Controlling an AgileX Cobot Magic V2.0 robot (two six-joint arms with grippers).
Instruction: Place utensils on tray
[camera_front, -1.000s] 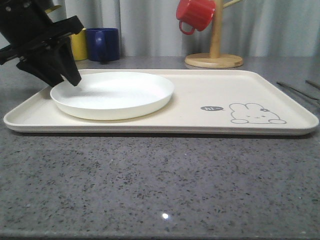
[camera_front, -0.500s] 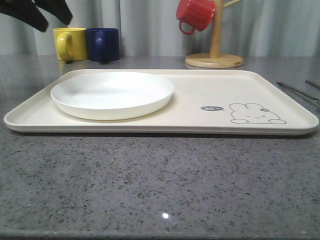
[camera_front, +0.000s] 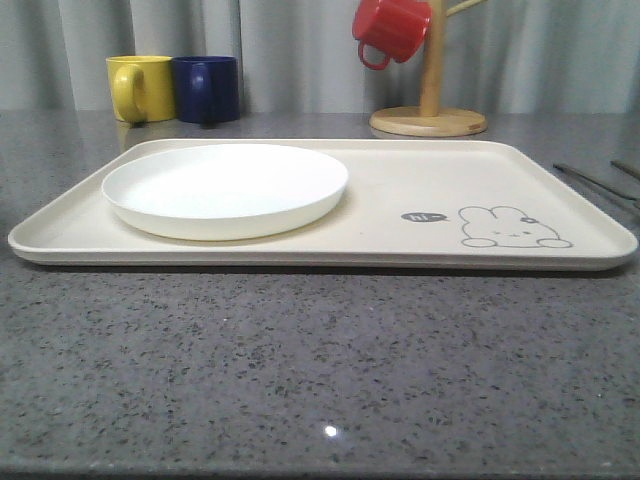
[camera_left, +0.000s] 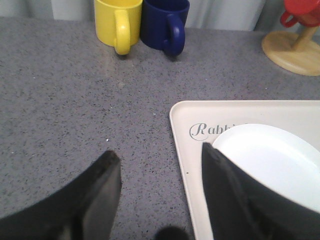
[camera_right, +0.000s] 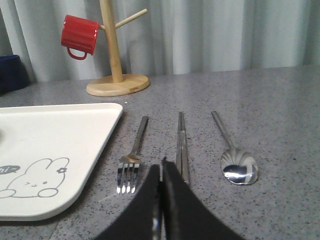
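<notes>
The right gripper (camera_right: 161, 175), pressed closed and empty, hovers between the fork (camera_right: 132, 156) and chopsticks (camera_right: 181, 145); the spoon (camera_right: 235, 157) lies beyond. The left gripper (camera_left: 160, 160) gapes empty high up, left of the tray.

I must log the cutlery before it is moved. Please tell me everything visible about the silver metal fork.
The slim shiny silver metal fork has four tines and a long narrow handle. It lies flat on the grey speckled countertop, tines toward the camera of the right wrist view, handle pointing away. It rests between the cream rectangular tray and the pair of flat silver chopsticks, touching neither. The closed right tool hovers near it, not holding it.
</notes>
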